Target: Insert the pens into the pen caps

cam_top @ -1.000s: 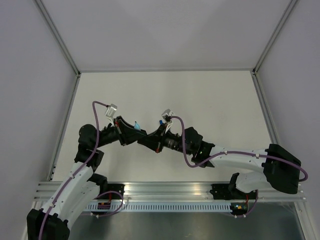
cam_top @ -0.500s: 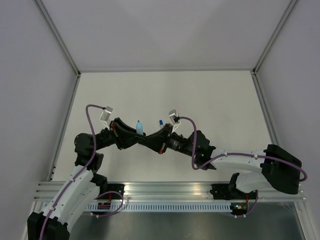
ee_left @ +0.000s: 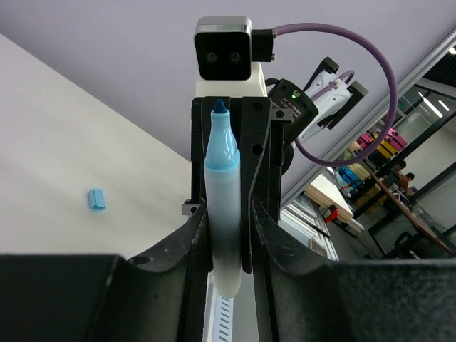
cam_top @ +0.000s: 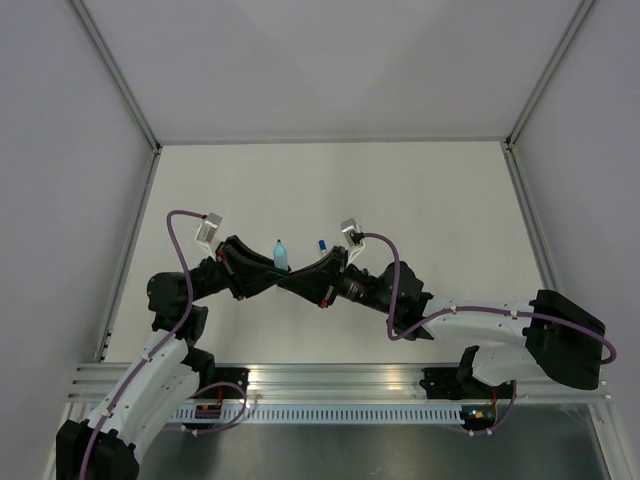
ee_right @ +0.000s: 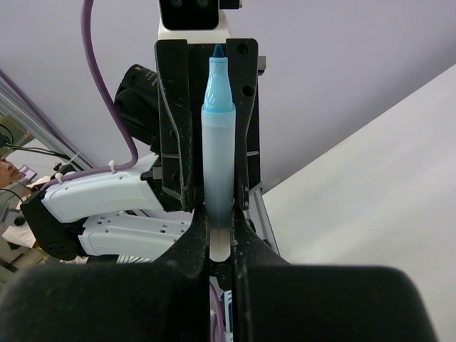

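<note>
Pen (ee_left: 221, 171), light blue, upright with tip upward, barrel clamped by left gripper (ee_left: 228, 222) and right gripper (ee_right: 219, 226)

pen (ee_left: 221, 189) with light-blue tip upright in left gripper (ee_left: 226, 246) jaws; right gripper (ee_left: 224, 153) opposite, flanking it; light blue cap (ee_left: 96, 199) on desk (ee_left: 64, 135), a little right

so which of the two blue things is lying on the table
the small cap, loose on the table; the light blue pen is gripped up off it

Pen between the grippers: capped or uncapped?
Uncapped. The pen shows a bare blue tip in both wrist views; a light blue cap lies apart on the table.
</note>
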Tool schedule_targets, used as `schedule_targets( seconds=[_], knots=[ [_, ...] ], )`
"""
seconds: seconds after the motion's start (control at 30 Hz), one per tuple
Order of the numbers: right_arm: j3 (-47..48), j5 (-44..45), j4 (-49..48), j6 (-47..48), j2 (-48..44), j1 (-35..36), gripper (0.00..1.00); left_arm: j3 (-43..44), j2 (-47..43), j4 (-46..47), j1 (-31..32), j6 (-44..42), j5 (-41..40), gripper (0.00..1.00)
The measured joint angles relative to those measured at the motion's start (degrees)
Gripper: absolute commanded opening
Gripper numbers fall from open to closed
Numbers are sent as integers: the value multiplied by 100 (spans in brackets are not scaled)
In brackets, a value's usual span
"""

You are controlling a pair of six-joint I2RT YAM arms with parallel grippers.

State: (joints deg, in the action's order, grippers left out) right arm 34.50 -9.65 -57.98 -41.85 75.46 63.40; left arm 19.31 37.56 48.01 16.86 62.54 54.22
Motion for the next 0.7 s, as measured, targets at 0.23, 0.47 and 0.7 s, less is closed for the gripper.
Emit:
schedule_targets(
  seconds=[0.23,0.47,0.7],
  knots=[
    [9,-111,-76,-50,92,-9,0,0,94,107,4,146,-13,15],
    [33,-127,7,-59,98,-20,30,2,72,-20,2,157,-22,2],
    [59,-57,1067,205,-160,-22,80,131,-203,-909,15,-339,-13,2]
  ],
)
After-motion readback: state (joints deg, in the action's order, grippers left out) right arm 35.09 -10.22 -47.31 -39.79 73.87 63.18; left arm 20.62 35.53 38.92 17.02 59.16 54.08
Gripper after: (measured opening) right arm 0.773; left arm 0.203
